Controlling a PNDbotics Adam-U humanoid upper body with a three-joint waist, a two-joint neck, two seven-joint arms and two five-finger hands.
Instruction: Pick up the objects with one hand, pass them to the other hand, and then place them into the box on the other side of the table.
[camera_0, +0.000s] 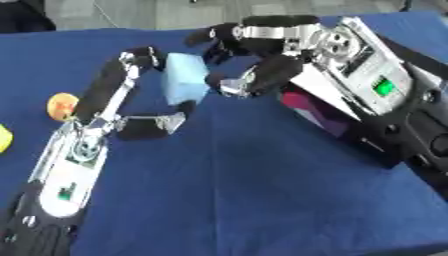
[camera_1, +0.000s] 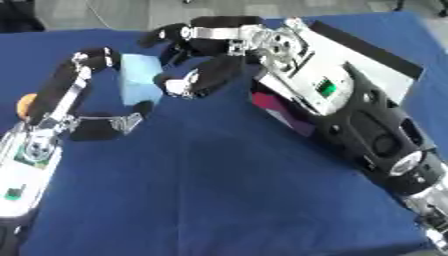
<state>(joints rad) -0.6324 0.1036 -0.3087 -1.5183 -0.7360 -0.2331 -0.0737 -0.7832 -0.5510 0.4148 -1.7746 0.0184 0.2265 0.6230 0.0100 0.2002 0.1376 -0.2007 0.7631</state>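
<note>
Blue cloth-covered table (camera_0: 262, 200), dark box (camera_1: 297, 120) with pink inside under the right arm near its right edge, both hands (camera_0: 131, 100) (camera_0: 254, 55) curled round the pale-blue soft-looking block (camera_0: 185, 80) mid-table, small orange ball (camera_0: 61, 106) at left edge.

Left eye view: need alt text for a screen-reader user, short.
Both robot hands meet over a blue tablecloth around a light blue block: the left hand pinches it while the right hand curls toward its other side. An orange round object lies at the left edge.
</note>
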